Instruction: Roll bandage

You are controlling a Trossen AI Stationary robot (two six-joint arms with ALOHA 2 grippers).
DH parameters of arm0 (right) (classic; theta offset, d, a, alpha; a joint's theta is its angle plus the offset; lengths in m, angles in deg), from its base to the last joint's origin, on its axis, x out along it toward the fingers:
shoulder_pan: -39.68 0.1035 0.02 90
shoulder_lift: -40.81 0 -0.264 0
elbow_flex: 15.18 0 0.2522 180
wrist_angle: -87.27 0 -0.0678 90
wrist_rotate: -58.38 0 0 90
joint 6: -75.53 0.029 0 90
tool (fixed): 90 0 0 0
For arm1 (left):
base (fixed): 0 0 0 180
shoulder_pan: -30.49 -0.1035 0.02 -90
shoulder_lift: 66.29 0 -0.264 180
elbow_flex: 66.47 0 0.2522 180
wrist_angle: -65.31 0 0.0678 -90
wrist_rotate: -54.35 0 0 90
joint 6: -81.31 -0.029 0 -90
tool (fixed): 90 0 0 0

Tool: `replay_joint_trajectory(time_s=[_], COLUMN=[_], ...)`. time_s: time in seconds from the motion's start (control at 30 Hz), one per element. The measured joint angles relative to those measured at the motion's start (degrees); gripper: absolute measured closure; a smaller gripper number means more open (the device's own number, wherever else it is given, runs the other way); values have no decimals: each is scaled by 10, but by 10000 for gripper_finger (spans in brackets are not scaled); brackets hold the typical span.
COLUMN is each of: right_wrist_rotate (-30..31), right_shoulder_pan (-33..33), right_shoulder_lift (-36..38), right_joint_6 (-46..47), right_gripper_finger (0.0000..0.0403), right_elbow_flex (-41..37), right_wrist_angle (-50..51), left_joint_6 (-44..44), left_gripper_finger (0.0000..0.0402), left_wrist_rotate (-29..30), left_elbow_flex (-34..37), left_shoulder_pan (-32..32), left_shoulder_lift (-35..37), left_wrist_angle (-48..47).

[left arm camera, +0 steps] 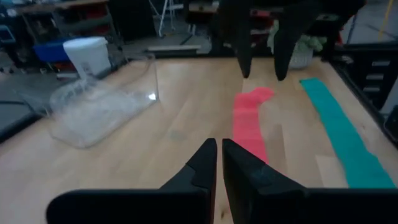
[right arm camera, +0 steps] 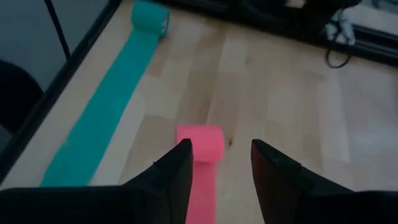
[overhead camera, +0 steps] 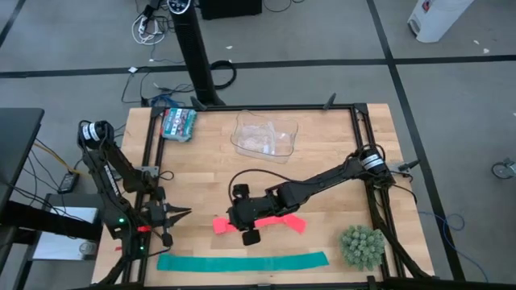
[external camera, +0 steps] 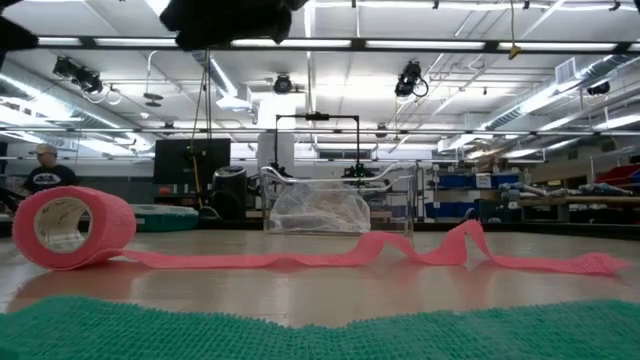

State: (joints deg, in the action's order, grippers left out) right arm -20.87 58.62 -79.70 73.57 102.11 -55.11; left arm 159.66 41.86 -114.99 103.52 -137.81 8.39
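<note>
High view, right gripper (overhead camera: pixel 248 228): reaching over the middle of the light wooden table (overhead camera: pixel 322 145), directly above the pink-red soft fabric bandage (overhead camera: pixel 294 223).
High view, bandage: one end sticking out beside the right gripper toward the left arm, the other end lying flat on the far side of it, toward the right table edge.
High view, left gripper (overhead camera: pixel 179 213): raised at the left table edge, tips together, pointing at the bandage but apart from it.
High view, other things: long teal-green fabric strip (overhead camera: pixel 242 261) flat just in front of both grippers; clear plastic tray (overhead camera: pixel 264 137) behind the right gripper; spiky green ball (overhead camera: pixel 361 246) near the front right corner; teal packet (overhead camera: pixel 178 123) at the back left.

Low view, bandage (external camera: pixel 300 258): partly rolled, compact roll at one end with open core, the loose tail running wrinkled across the table.
Low view, teal-green strip (external camera: pixel 320 330): across the foreground.
Low view, background: a person (external camera: pixel 42 172) far behind.

Left wrist view, left gripper (left arm camera: pixel 219 152): fingers closed on nothing, bandage (left arm camera: pixel 250 124) straight ahead, not touched.
Left wrist view, right gripper: dark fingers (left arm camera: pixel 241 43) hanging over the far end of the bandage.

Right wrist view, right gripper (right arm camera: pixel 221 155): fingers spread moderately, nothing held; bandage roll (right arm camera: pixel 200 143) just ahead of the fingertips, tail passing between the fingers.
Right wrist view, teal-green strip (right arm camera: pixel 102 121): beside the gripper, a small roll at its far end.
</note>
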Motion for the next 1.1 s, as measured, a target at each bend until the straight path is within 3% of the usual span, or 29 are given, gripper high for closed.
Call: replay_joint_trajectory(time_s=[0.2,0.4,0.6,0.8,1.1], right_wrist_rotate=[-1,42,95,87,61], right_shoulder_pan=[4,18,34,39,25], right_shoulder_lift=[-78,-139,-165,-164,-180], right_joint_6=[-52,-120,-152,-133,-138], right_gripper_finger=[252,243,188,135,136], right_elbow_flex=[88,152,164,165,161], right_wrist_angle=[40,38,34,19,-11], left_joint_6=[4,7,7,7,-1], left_gripper_finger=[370,369,369,369,369], left_wrist_rotate=[-39,-54,-76,-75,-77], left_elbow_flex=[1,1,0,0,-4], left_shoulder_pan=[-3,-3,-3,-8,-14], left_shoulder_lift=[0,0,1,1,1], left_wrist_angle=[4,15,16,16,31])
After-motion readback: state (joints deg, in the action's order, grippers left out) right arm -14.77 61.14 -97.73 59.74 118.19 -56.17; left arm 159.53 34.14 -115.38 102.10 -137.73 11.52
